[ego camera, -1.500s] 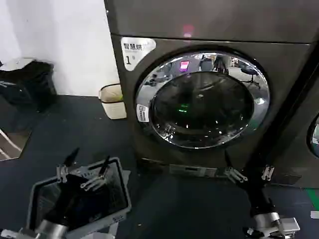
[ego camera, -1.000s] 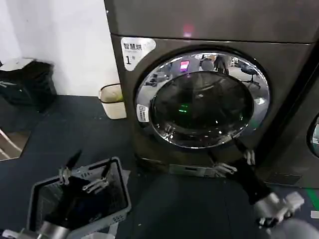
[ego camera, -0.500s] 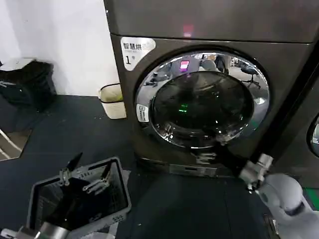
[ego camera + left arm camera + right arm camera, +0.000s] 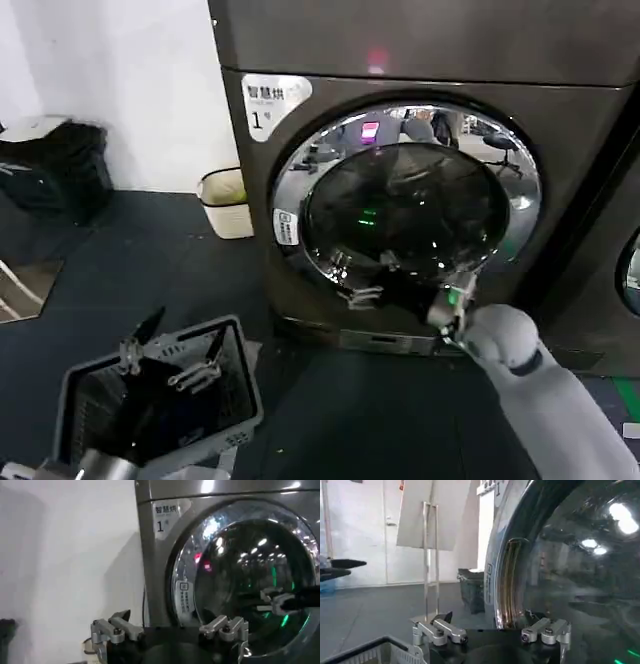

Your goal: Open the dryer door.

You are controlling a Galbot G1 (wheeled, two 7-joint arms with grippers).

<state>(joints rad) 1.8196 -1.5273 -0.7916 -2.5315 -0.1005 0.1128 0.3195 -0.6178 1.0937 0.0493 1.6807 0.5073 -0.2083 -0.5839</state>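
Note:
The dryer (image 4: 420, 60) is a dark grey-brown machine with a white label marked "1" (image 4: 272, 100) and a pink light. Its round dryer door (image 4: 405, 200), a chrome ring around dark glass, sits flush in the front. My right gripper (image 4: 376, 279) is open, right in front of the door's lower glass, with nothing between its fingers. The right wrist view shows the chrome ring (image 4: 507, 580) close ahead of the open right gripper (image 4: 492, 632). My left gripper (image 4: 172, 347) hangs open over a grey basket, far from the door. In the left wrist view the left gripper (image 4: 167, 630) faces the dryer door (image 4: 240, 580).
A grey mesh basket (image 4: 235, 400) stands on the dark floor at lower left. A white wastebasket (image 4: 227, 203) sits against the wall beside the dryer, with a black bin (image 4: 55, 165) farther left. A neighbouring machine (image 4: 625, 270) adjoins on the right.
My right arm has swung forward and left from over the floor at lower right to the door's lower glass. The left arm and the door have not moved.

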